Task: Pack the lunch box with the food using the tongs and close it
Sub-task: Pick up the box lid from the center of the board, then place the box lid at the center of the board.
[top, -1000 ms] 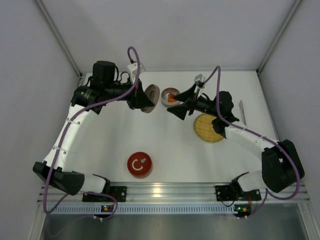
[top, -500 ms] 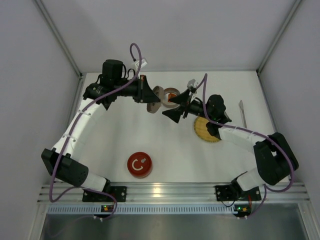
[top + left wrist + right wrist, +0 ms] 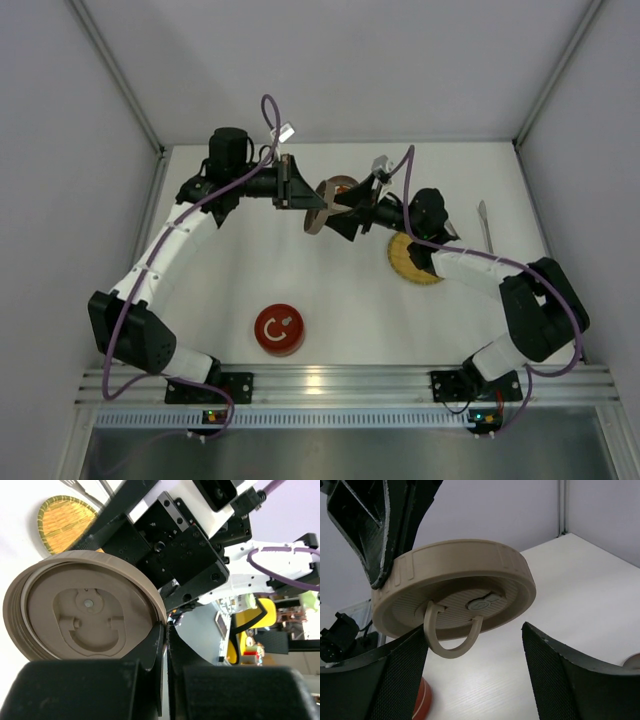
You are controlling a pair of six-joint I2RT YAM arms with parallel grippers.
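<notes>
My left gripper (image 3: 310, 203) is shut on the rim of a beige round lid (image 3: 317, 219), holding it on edge above the table. From the left wrist the lid (image 3: 85, 612) shows its inner face, the rim pinched between the fingertips (image 3: 166, 630). My right gripper (image 3: 345, 215) is open right beside the lid; in its wrist view the lid (image 3: 455, 580) hangs just above and ahead of its jaws (image 3: 475, 665), its ring handle (image 3: 451, 636) dangling down beside the left finger. The beige lunch box (image 3: 341, 184) sits behind both grippers. The food is partly hidden. The tongs (image 3: 486, 226) lie far right.
A yellow woven plate (image 3: 416, 259) lies under the right forearm, also visible in the left wrist view as the plate (image 3: 65, 522). A red round tin (image 3: 279, 329) with a white mark stands at front centre. White walls enclose the table on three sides.
The left gripper has carried the lid rightward to meet the right gripper. The right gripper has moved left up to the lid, and its jaws have narrowed somewhat.
</notes>
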